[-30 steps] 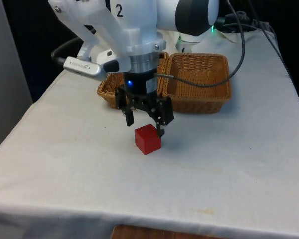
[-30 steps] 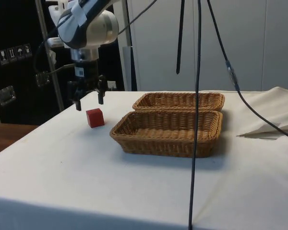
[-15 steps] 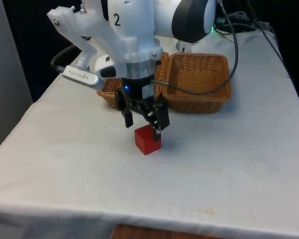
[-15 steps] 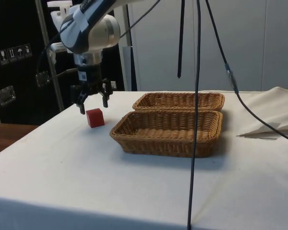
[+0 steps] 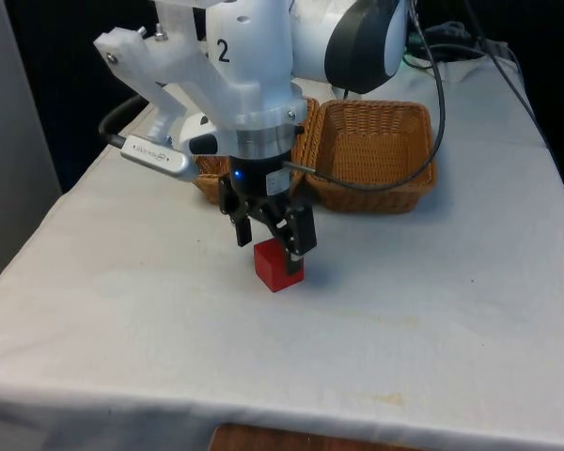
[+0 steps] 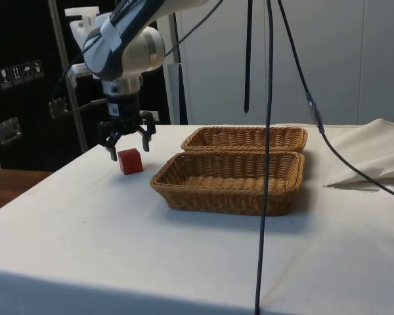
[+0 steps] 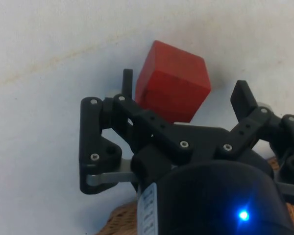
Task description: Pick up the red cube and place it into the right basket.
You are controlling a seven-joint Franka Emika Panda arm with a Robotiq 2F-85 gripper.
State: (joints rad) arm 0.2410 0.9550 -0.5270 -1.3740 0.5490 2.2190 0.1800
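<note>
On the white-clothed table point(image 5: 432, 310), 2 wicker baskets point(image 6: 231, 179) sit side by side near the far end. Just above the red cube point(image 5: 278, 265), the gripper point(image 5: 271, 242) hangs with jaws spread, not touching it. The cube rests on the cloth near the baskets.

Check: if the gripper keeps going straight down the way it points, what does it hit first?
Most likely the red cube: the open gripper points down just above it, fingers set to either side. Whether both fingers would pass its edges is hard to judge; otherwise the white cloth.
</note>
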